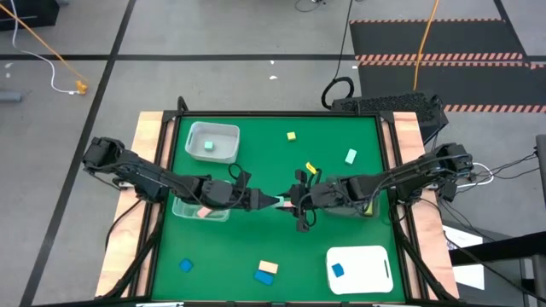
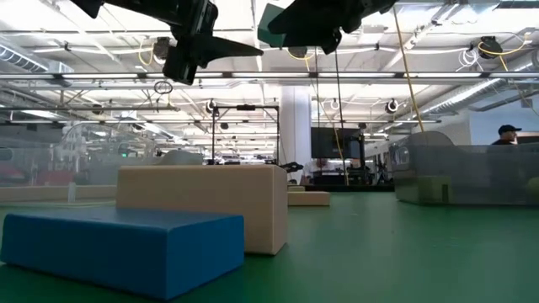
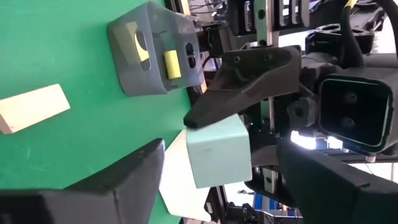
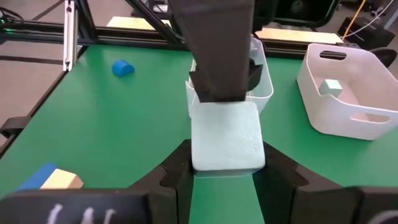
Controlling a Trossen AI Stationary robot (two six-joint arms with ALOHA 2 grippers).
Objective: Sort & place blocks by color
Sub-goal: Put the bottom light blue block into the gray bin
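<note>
There are three clear bins: one far on the left side (image 1: 232, 136), one under the left arm (image 1: 183, 207) and one under the right arm (image 1: 365, 210), mostly hidden. There is one white tray (image 1: 371, 271) at the near right corner. I count three mint blocks: one in the far bin (image 1: 208, 146), one loose (image 1: 351, 155) on the right half of the table, and one in the air (image 1: 281, 202) over the table's middle. There are three blue blocks: one on the tray (image 1: 338, 270), one at the near left (image 1: 185, 266) and one near the front edge (image 1: 265, 277), touching a tan block (image 1: 268, 267). One yellow block lies loose on the far (image 1: 291, 136) side; the left wrist view shows more yellow (image 3: 172, 64) in the right bin, but I cannot count it well. One salmon block (image 1: 203, 211) is in the bin under the left arm. Both arms reach inward from the table sides and meet at the centre, raised above the cloth. The right gripper (image 4: 227, 155) grips the lifted mint block between its two fingers. The left gripper (image 1: 268, 200) faces it from the other side with jaws wide around the same block; both fingers stand apart from it.
</note>
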